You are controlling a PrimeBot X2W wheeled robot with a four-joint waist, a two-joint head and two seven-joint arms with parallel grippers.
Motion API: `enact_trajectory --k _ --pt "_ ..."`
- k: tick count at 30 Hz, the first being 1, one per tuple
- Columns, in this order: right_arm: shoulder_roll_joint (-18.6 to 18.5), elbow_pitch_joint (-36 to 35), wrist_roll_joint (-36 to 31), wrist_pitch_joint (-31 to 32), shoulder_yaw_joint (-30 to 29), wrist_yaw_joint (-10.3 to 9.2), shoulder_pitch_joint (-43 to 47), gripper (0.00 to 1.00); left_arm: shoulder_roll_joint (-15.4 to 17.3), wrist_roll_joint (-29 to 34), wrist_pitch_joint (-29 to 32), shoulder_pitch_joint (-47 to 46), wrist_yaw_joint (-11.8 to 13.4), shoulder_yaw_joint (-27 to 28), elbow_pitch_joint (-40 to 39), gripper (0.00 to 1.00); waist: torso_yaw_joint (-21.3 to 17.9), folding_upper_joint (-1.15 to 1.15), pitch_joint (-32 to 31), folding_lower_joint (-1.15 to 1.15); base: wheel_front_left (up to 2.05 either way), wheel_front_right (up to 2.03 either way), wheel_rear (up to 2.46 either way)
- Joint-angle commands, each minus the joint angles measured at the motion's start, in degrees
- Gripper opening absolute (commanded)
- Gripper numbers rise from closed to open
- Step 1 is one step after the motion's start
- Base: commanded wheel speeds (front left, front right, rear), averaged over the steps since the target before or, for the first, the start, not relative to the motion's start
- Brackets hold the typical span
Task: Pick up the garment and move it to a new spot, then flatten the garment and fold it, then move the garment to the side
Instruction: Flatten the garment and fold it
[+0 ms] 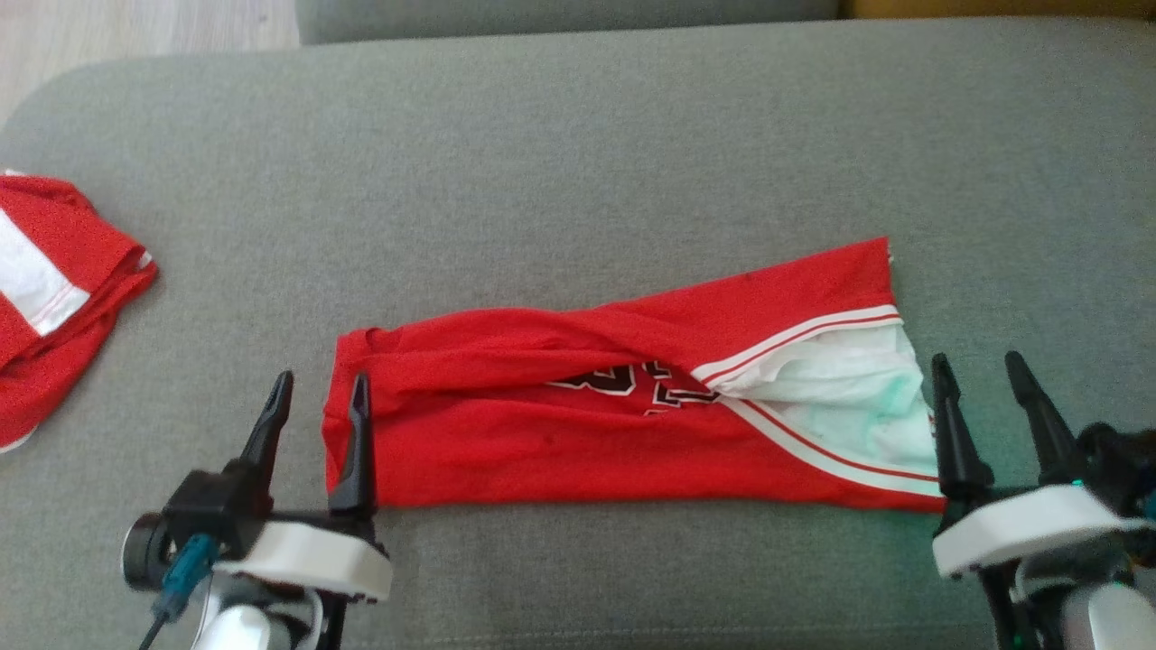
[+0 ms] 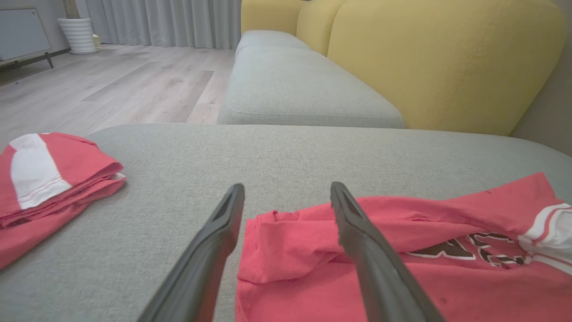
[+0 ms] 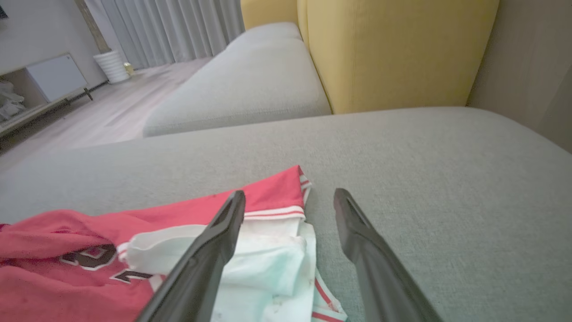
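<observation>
The garment [image 1: 578, 424], a red sports shirt with white trim, lies on the grey cushion [image 1: 578, 135] as a long band running from left to right, in the near half and a little to the right of the middle. It is not fully smooth: a twist crosses the black lettering [image 1: 632, 384], and at the right end the white inner side [image 1: 840, 397] is turned out. The left gripper [image 1: 322, 379] stands at the left end with its jaws wide apart and nothing between them; one finger is over the cloth and the other over bare cushion. The right gripper [image 1: 977, 361] is just beside the right end, jaws also wide apart and holding nothing. A second red and white garment [image 1: 54, 280] rests folded at the far left, well apart. The step in hand seems to be the folding, with a first lengthwise fold made. The next move probably calls for both grippers to go down and pinch all layers at each end, so the twist can be pulled flat before the ends are brought together.
</observation>
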Motion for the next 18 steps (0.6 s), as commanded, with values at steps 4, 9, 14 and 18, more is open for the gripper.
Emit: enact_trajectory --k 4,9,14,18 --pt "-2.6 6.9 0.6 -0.9 -0.6 0.39 -7.8 1.00 -0.1 -0.3 -0.5 -5.0 -0.7 1.1 -1.5 1.00 1.4 0.00 2.7 0.00 0.00 0.00 0.00" --pt "-4.1 18.3 0.4 1.7 0.3 0.39 -12.5 1.00 -1.0 -0.2 -0.9 -7.0 -1.7 0.3 -0.2 1.00 2.9 0.00 4.7 0.00 0.00 0.00 0.00" --pt "-3.7 25.0 2.4 8.0 2.3 0.39 -14.0 1.00 -1.8 0.0 -1.2 -8.3 -2.3 0.4 0.5 1.00 3.8 0.00 6.4 0.00 0.00 0.00 0.00" --pt "-3.5 25.6 3.8 11.3 3.4 0.39 -13.7 1.00 -2.0 0.1 -1.2 -8.6 -2.4 0.8 0.7 1.00 3.7 0.00 6.8 0.00 0.00 0.00 0.00"
